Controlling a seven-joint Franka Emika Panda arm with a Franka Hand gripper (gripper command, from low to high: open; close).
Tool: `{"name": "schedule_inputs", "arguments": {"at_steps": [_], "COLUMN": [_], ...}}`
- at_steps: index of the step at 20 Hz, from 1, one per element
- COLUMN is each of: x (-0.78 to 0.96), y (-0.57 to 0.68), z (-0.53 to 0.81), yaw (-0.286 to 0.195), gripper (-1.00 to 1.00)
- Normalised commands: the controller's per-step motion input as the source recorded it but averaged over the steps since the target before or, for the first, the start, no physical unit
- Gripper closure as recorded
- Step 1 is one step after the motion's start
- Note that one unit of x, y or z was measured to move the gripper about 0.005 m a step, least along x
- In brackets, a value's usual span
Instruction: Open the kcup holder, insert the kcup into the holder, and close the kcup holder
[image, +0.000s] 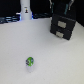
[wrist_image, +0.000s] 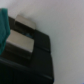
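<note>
The kcup holder (image: 63, 26) is a black box with light handle marks on its front, standing at the far side of the white table toward the exterior view's right. It appears shut. My gripper (image: 61, 10) hangs dark and blurred just above and behind it; how its jaws stand does not show. The wrist view shows the kcup holder (wrist_image: 27, 57) close up, with a light handle mark (wrist_image: 22, 31) and a teal part (wrist_image: 4, 27) at the picture's edge. The kcup (image: 30, 62), a tiny pod with a green foil top, sits alone on the near part of the table, far from the gripper.
A white bottle-like object (image: 25, 10) stands at the back on the exterior view's left, against a dark background with bluish items. The white tabletop (image: 55, 60) spreads between the kcup and the holder.
</note>
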Motion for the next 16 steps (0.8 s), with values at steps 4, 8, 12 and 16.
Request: {"name": "schedule_inputs", "arguments": {"at_steps": [4,8,12,16], "x": [-0.16,-0.11,-0.09,-0.08], "y": [0.63,0.58,0.53,0.46], "z": [-0.18,-0.21,-0.26,-0.3], "yaw": [-0.168,-0.162,-0.151,-0.139], "gripper": [-1.0,-1.0,-1.0,-1.0]}}
